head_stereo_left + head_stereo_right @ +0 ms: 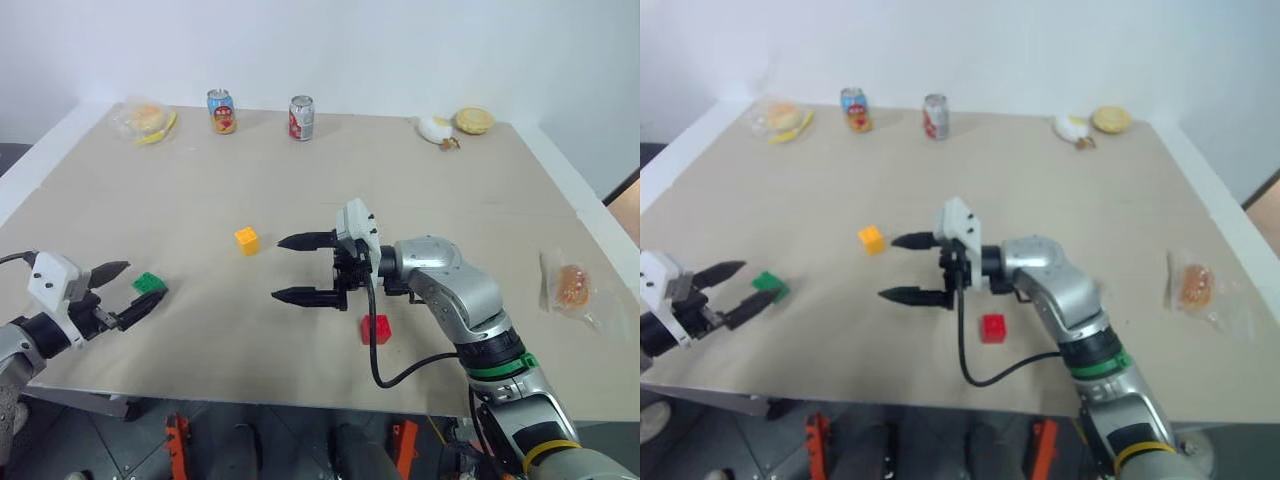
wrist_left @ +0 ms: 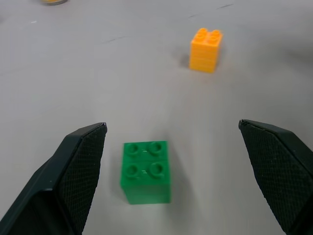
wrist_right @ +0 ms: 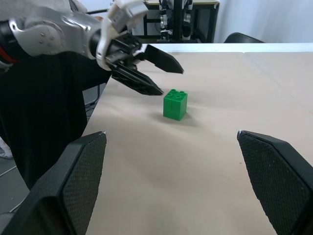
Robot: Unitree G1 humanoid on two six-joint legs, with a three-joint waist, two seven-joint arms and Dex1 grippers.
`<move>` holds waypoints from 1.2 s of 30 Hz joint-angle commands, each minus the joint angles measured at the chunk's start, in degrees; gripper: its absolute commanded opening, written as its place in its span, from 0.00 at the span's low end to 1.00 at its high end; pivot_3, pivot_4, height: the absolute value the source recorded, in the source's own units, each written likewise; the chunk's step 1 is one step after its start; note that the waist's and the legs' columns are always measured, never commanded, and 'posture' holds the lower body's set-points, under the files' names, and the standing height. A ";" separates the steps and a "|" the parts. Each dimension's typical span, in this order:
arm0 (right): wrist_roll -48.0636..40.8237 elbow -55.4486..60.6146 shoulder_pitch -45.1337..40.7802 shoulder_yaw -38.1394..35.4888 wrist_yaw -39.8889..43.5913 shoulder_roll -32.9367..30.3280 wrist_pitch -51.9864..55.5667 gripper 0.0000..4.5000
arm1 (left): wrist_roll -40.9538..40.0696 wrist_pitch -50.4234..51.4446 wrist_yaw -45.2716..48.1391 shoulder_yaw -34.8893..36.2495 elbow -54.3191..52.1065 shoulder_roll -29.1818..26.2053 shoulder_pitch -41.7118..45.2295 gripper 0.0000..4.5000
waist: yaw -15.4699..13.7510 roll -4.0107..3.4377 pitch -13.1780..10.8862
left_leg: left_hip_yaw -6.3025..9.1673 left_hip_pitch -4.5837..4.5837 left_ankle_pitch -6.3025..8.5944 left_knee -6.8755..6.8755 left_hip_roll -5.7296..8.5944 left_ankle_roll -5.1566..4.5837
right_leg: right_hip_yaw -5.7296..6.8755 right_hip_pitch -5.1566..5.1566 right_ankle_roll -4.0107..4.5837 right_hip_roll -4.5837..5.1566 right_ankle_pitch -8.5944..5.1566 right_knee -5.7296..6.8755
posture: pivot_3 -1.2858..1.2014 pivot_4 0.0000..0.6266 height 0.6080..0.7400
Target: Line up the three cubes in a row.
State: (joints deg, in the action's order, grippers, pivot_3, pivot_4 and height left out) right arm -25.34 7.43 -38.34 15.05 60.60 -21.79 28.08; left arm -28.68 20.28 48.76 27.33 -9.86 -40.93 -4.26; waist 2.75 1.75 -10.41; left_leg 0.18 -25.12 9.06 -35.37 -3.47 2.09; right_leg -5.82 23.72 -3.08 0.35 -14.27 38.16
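Observation:
Three cubes lie apart on the tan table (image 1: 420, 200): the yellow-orange cube (image 1: 247, 240) in the middle, the green cube (image 1: 150, 284) at the near left, the red cube (image 1: 376, 328) near the front edge. My left gripper (image 3: 171, 82) is open, its fingertips right beside the green cube (image 3: 175, 104); in the left wrist view that cube (image 2: 146, 171) lies just ahead, between the fingers. My right gripper (image 1: 278, 268) is open and empty, hovering level and pointing left, right of the yellow-orange cube. The red cube sits below its wrist.
Two drink cans (image 1: 221, 111) (image 1: 301, 118) stand at the back. A bagged bun (image 1: 145, 120) lies at the back left and another bagged bun (image 1: 570, 287) by the right edge. A round bun (image 1: 474, 120) and a white item (image 1: 436, 129) sit at the back right.

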 commanded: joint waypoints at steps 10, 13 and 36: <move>-0.64 4.26 -0.32 -1.09 -3.18 0.86 1.20 0.98 | 8.02 -4.61 1.13 -9.95 15.42 -1.21 10.65 1.00 | -0.02 0.01 0.00 | 0.00 -0.16 0.00 0.04 -0.10 0.00 | 0.01 0.18 0.07 -0.17 0.01 0.05 | 0.52 0.24 0.95; -0.90 5.20 0.13 -1.49 -3.69 0.42 1.69 0.98 | 9.30 -5.18 1.16 -11.08 17.03 -1.40 10.97 1.00 | 0.01 0.02 0.01 | -0.03 -0.18 0.00 0.04 -0.10 0.01 | -0.02 0.19 0.06 -0.17 0.01 0.05 | 0.52 0.24 0.95; -9.39 14.05 8.81 -11.62 2.19 -15.10 7.42 1.00 | 4.51 -0.82 12.80 -29.82 0.94 5.47 18.73 0.31 | -1.22 0.07 0.04 | -0.08 -0.38 -0.05 -0.05 0.03 0.17 | -0.06 0.15 -0.16 0.01 -0.11 0.06 | 0.52 0.24 0.95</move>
State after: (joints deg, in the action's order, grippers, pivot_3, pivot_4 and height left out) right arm -32.72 17.59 -30.50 6.17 61.27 -34.43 34.59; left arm -22.73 18.66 58.43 1.30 -4.91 -36.30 12.12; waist 1.53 1.82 -10.37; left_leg 0.07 -25.51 9.02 -35.42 -3.44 2.27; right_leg -5.89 23.88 -3.26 0.36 -14.37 38.22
